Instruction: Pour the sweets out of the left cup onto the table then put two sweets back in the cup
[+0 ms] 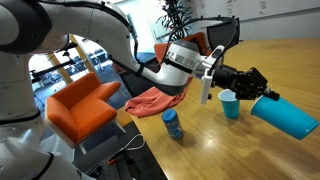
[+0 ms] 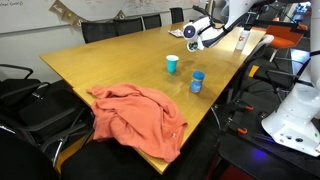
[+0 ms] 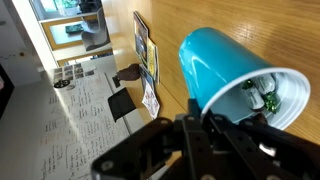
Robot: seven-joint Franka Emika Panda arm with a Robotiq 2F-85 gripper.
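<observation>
Here: black gripper (image 1: 258, 95) clamped on tilted teal plastic cup (image 3: 215, 60); tiny wrapped sweets (image 3: 262, 95) near rim. We judge pouring step in hand; next, tip further over light-brown wooden table (image 1: 220, 150).

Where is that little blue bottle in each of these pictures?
In an exterior view: the bottle stands bottom centre, just below the orange cloth.
In an exterior view: the bottle stands right of centre, above-right of the cloth.
Wrist view: not in it.
Shared landmark: the orange cloth.

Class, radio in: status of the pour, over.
Copy: gripper shut on cup, tipped on its side. Sweets inside, near rim. Other cup, bottle stand apart.
</observation>
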